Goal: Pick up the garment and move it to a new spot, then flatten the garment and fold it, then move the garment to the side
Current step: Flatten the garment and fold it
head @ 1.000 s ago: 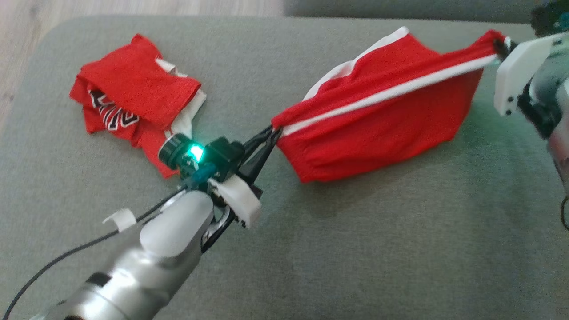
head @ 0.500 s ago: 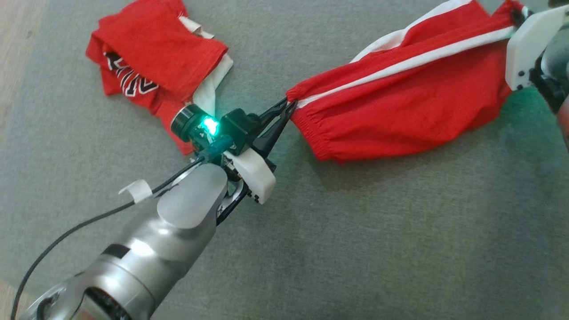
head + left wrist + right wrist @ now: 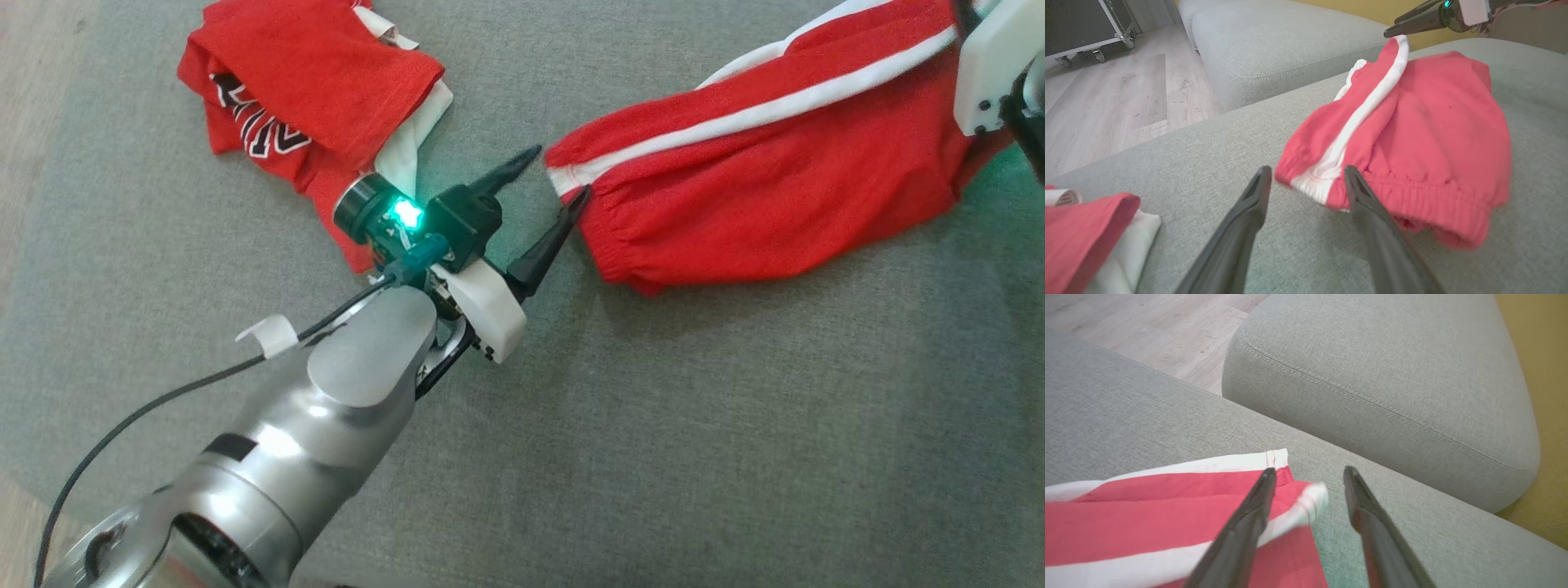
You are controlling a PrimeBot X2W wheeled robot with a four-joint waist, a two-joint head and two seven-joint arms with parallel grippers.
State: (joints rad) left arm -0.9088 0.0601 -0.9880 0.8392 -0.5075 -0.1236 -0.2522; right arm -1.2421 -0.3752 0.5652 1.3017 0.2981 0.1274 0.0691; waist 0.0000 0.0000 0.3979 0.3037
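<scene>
Red garment, corner between left tool

Garment: lies stretched out on the cushion, across its far right part in the head view, one end between the parted fingers of the left gripper and the opposite end at the right gripper, a corner of it beneath that gripper's fingers. Crumpled shirt: on the same cushion, at the far left, behind the left gripper and apart from the garment. Second cushion: beyond the first cushion's far edge, with floor to its left bearing a wheeled case farther back.
</scene>
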